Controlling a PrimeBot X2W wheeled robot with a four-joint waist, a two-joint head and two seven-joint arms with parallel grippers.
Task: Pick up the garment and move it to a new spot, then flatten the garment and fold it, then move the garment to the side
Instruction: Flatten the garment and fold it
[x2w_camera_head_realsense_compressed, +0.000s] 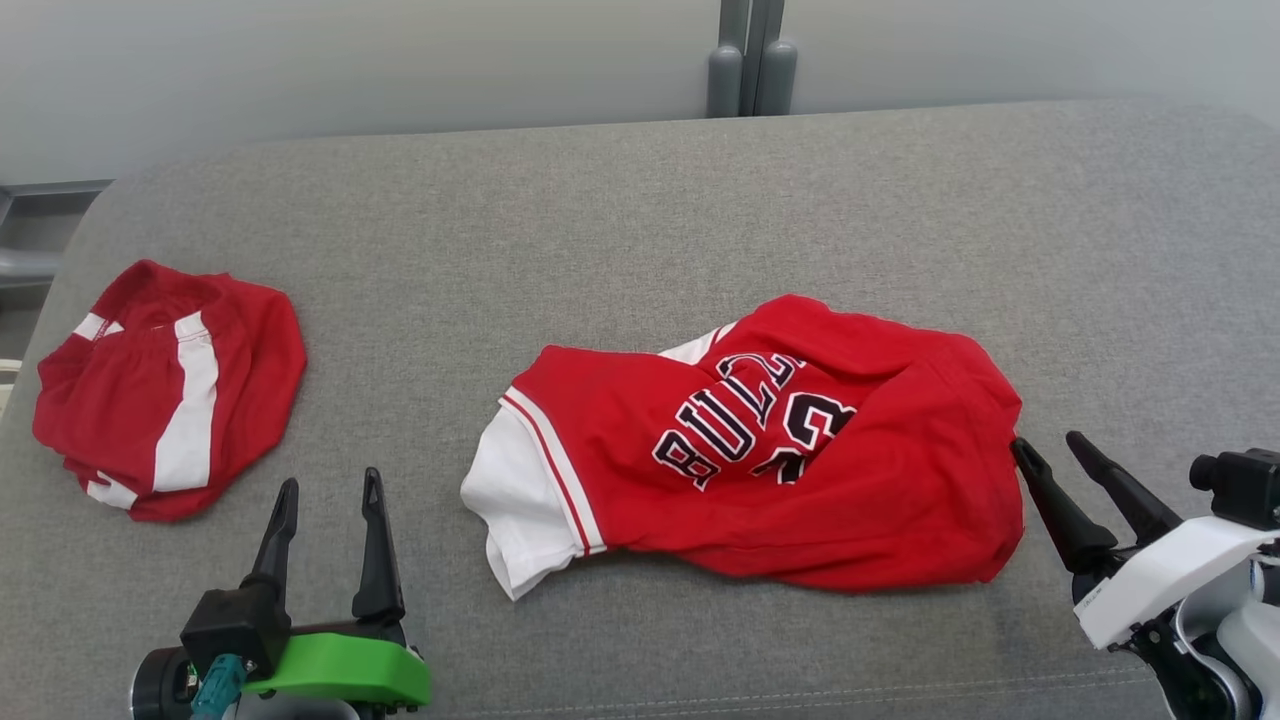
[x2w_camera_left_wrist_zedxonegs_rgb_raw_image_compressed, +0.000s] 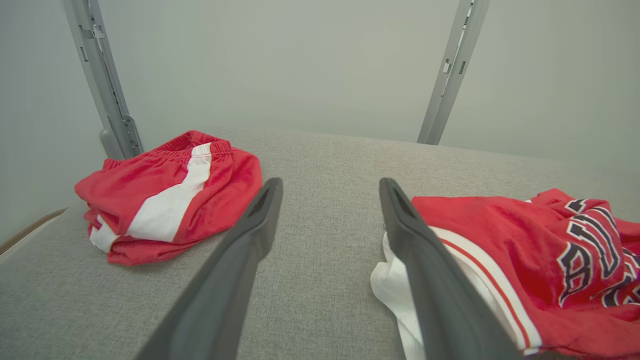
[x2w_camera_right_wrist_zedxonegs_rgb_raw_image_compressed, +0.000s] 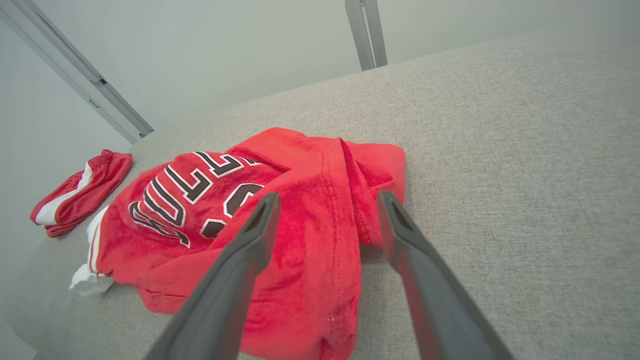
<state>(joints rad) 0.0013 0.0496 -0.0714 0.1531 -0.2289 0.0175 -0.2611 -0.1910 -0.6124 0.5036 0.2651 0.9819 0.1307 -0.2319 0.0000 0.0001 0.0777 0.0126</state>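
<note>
Judging from the layout, we place the work at the start of flattening: the garment (x2w_camera_head_realsense_compressed: 780, 450) lies bunched near the middle of the grey cushion (x2w_camera_head_realsense_compressed: 640, 200), lettering uppermost, white sleeve (x2w_camera_head_realsense_compressed: 510, 500) toward the left gripper (x2w_camera_head_realsense_compressed: 331, 480). The right gripper (x2w_camera_head_realsense_compressed: 1047, 442) stands with jaws wide apart and holds nothing; its tips sit at the garment's right edge, and in the right wrist view one finger lies over red fabric, the other over bare cushion. The left gripper is likewise spread wide and empty, near the white sleeve but apart from it. We expect the next move to require a pinch at each end of the cloth, then an outward pull. Folded red shorts (x2w_camera_head_realsense_compressed: 170, 390) lie well apart at the left.
</note>
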